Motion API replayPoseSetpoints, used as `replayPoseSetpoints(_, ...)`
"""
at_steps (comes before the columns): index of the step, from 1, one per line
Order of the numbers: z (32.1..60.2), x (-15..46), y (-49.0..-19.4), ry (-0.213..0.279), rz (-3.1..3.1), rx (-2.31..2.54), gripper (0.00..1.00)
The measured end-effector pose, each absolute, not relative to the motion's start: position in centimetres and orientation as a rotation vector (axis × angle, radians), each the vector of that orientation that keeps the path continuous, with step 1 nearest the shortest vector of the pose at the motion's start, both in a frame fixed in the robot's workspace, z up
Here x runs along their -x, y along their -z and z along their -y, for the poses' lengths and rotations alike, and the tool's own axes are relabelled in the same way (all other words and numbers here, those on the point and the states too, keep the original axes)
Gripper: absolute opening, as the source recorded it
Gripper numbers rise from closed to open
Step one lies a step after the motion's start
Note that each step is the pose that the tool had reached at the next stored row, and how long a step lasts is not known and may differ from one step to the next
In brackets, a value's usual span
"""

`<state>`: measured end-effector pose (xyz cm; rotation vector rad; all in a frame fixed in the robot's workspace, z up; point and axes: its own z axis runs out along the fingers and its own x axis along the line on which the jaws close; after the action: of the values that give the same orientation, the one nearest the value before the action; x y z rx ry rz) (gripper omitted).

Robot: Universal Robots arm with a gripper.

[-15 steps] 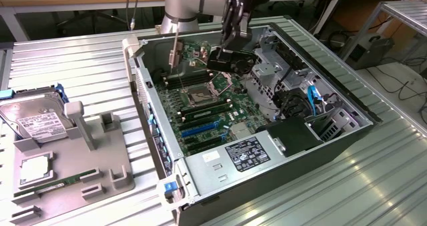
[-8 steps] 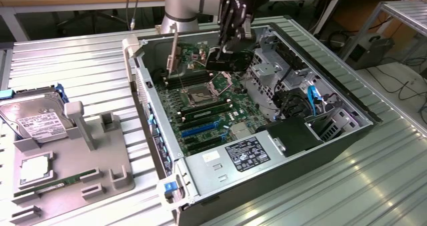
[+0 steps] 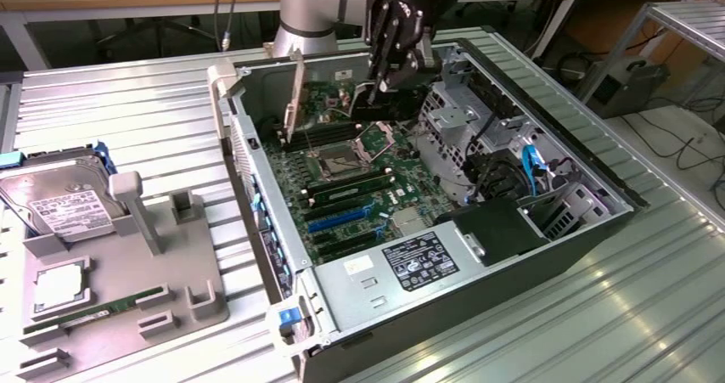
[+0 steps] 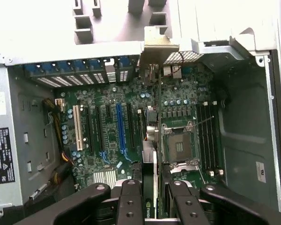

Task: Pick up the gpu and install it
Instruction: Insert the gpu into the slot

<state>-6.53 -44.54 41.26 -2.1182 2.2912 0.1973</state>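
Note:
The gpu (image 3: 295,94) hangs edge-on over the open computer case (image 3: 589,230), its silver end bracket toward the case's rear wall. My gripper (image 3: 379,84) is shut on the card's far end, above the motherboard (image 3: 374,166). In the wrist view the gpu (image 4: 149,206) is a thin green edge between my black fingers (image 4: 131,197), with my gripper (image 4: 151,171) shut on it. Its bracket (image 4: 158,47) is not yet at the rear slot openings. The card hovers between the blue expansion slot (image 4: 118,131) and the CPU socket (image 4: 178,145); it is clear of the slots.
A grey fixture tray (image 3: 170,273) on the exterior view's left holds a silver hard drive (image 3: 63,200) and a long memory stick (image 3: 97,306). Inside the case are the power supply (image 3: 419,260), a drive cage (image 3: 453,120) and cables (image 3: 532,166).

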Motion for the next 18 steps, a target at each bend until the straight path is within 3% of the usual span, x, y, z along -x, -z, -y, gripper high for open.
replayPoseSetpoints(18,46.3,7.0,-38.4,-0.174,-2.228,2.168,0.26)
